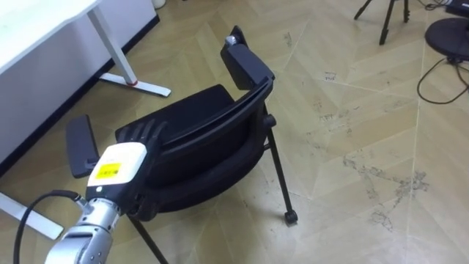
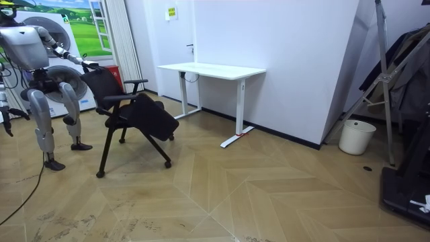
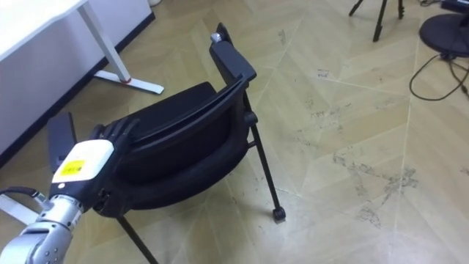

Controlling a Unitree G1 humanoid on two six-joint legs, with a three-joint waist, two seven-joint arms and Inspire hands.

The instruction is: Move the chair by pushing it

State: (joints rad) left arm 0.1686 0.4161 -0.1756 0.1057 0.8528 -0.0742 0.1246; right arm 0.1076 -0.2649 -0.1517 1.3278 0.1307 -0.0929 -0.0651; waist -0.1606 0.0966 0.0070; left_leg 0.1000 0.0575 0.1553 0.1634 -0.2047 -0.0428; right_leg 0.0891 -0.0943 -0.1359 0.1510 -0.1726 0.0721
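The black chair stood on the wood floor just in front of the robot, its back toward the robot. A white desk lay to the far left, well apart from it. The left hand rested on the top edge of the backrest, near its left end, with the fingers lying open over the rim. The right hand hung low at the room view's left edge; it was open.

The chair looked fairly light, with a stiff frame, and it had small casters, so it should roll easily on the smooth floor. A one-sided hold would likely swing it round. The safer hold would be the middle of the backrest's top rim. The two armrests looked less suited to an even push.
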